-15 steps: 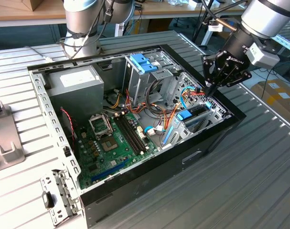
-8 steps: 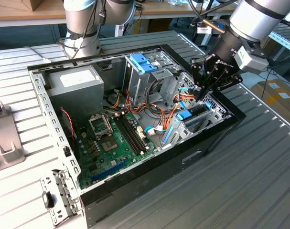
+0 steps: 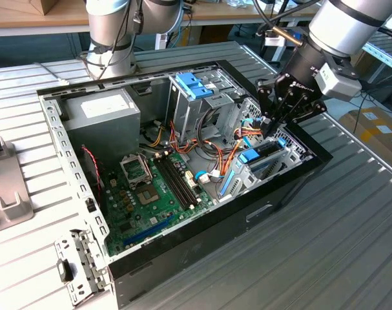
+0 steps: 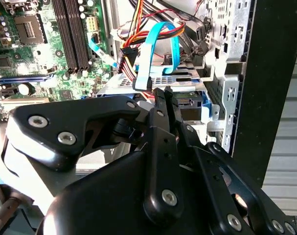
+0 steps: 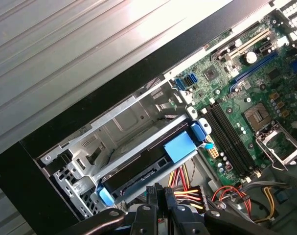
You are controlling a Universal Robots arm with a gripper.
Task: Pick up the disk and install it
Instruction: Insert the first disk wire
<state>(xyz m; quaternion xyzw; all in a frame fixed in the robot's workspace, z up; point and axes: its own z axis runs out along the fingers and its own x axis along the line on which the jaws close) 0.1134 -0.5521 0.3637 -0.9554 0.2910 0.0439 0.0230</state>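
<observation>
The disk (image 5: 138,164) sits in the drive bay (image 5: 109,132) at the computer case's (image 3: 202,226) corner; the tool (image 5: 160,193), fingers pinched on something thin, hovers just above its connector edge.

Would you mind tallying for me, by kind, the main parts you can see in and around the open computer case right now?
Disk, sitting in the drive bay: 1
Gripper, above the disk: 1
Power supply box: 1
Motherboard: 1
Metal cage with light-blue handles: 1
Computer case: 1
Total: 6
</observation>
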